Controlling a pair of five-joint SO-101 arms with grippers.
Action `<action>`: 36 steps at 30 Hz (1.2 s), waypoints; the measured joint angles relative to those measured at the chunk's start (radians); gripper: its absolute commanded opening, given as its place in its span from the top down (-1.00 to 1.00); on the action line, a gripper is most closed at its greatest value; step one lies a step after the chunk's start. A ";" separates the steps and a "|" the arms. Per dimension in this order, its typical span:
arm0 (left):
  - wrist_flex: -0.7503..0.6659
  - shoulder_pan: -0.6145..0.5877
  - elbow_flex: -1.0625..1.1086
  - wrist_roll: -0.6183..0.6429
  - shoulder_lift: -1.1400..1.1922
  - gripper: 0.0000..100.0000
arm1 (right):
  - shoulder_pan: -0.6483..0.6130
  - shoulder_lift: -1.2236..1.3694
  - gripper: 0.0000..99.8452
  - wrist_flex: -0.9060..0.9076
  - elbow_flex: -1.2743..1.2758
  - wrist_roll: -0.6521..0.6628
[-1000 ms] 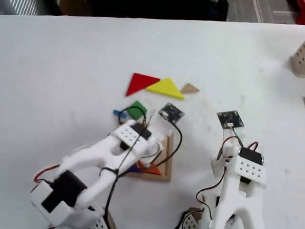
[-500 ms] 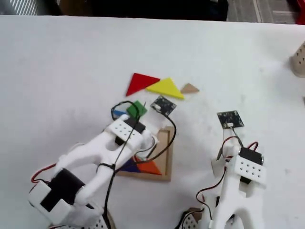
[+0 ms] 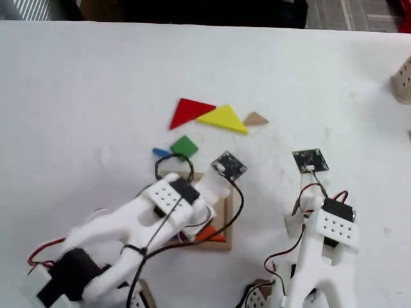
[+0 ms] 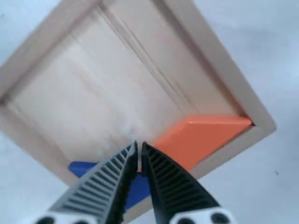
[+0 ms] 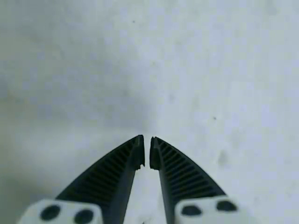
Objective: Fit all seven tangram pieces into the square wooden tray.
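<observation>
My left arm has drawn back toward the worktop's near edge, uncovering the green square (image 3: 184, 147). My left gripper (image 4: 139, 148) hangs over the square wooden tray (image 4: 219, 65), its ribbed fingers pinched together and empty. A smooth orange piece (image 4: 201, 135) lies with its long edge along one rim and its tip in a corner, with a blue piece (image 4: 80, 168) beside it. The flat red triangle (image 3: 188, 111), yellow triangle (image 3: 223, 119) and tan triangle (image 3: 255, 119) sit in a row at mid-worktop. My right gripper (image 5: 146, 154), nearly closed, points down at bare worktop.

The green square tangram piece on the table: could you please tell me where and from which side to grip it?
Probably from straight above, the left pincer closing across two opposite edges of the green square tangram piece. It lies flat on the white table, turned like a diamond, so rotate the pincer to match, clear of the small blue piece by its corner.
</observation>
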 measured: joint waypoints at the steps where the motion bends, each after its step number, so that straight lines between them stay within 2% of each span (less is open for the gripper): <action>1: 0.002 0.000 0.009 0.000 -0.018 0.92 | 0.000 0.000 0.94 0.000 0.000 0.000; 4: 0.008 -0.009 0.014 0.000 -0.068 0.92 | 0.000 0.000 0.94 0.000 0.000 0.000; 11: -0.077 -0.187 0.015 0.002 -0.158 0.91 | 0.000 0.000 0.94 0.000 0.000 0.000; 13: -0.103 -0.204 0.015 0.003 -0.161 0.92 | 0.000 0.000 0.94 0.000 0.000 0.000; 19: -0.137 -0.132 0.015 0.002 -0.146 0.92 | 0.000 0.000 0.94 -0.006 0.000 0.000; 25: -0.137 -0.063 0.015 0.002 0.032 0.92 | 0.002 0.000 0.94 -0.018 0.000 0.000; 29: -0.101 -0.035 0.014 0.002 0.054 0.92 | 0.000 0.000 0.94 -0.018 0.000 0.000; 36: -0.054 0.129 0.009 0.000 0.054 0.92 | 0.002 0.000 0.94 -0.018 0.000 0.000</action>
